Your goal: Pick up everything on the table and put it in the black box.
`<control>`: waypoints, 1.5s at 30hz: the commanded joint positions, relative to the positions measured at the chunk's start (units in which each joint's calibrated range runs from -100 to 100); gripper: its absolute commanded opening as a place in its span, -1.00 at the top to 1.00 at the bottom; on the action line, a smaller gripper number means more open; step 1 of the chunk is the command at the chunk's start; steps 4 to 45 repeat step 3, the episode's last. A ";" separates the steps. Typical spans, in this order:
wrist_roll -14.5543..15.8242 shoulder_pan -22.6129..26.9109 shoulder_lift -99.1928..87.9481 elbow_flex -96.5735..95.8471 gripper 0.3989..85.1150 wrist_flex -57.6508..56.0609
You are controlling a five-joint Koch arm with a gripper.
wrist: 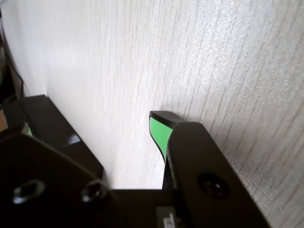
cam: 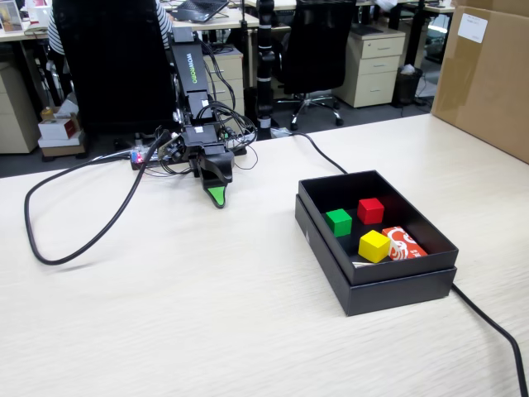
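The black box (cam: 395, 291) sits on the table (cam: 207, 314) at the right of the fixed view. Inside it lie a green cube (cam: 338, 222), a red cube (cam: 370, 210) and a yellow cube (cam: 374, 246). My gripper (cam: 216, 197) hangs tip-down just above the tabletop, well left of the box and apart from it. In the wrist view the gripper (wrist: 102, 107) is open: bare table (wrist: 213, 57) shows between the green-padded finger (wrist: 159, 133) and the black one, with nothing held.
A red-and-white packet (cam: 402, 244) lies in the box beside the yellow cube. A black cable (cam: 74, 240) loops over the table's left part, and another cable (cam: 496, 331) runs off behind the box. A big brown carton (cam: 488, 74) stands far right.
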 commanded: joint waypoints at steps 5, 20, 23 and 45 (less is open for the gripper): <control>-0.15 0.00 0.13 -0.84 -0.15 -2.87; -0.15 0.00 0.13 -0.84 -0.15 -2.87; -0.15 0.00 0.13 -0.84 -0.15 -2.87; -0.15 0.00 0.13 -0.84 -0.15 -2.87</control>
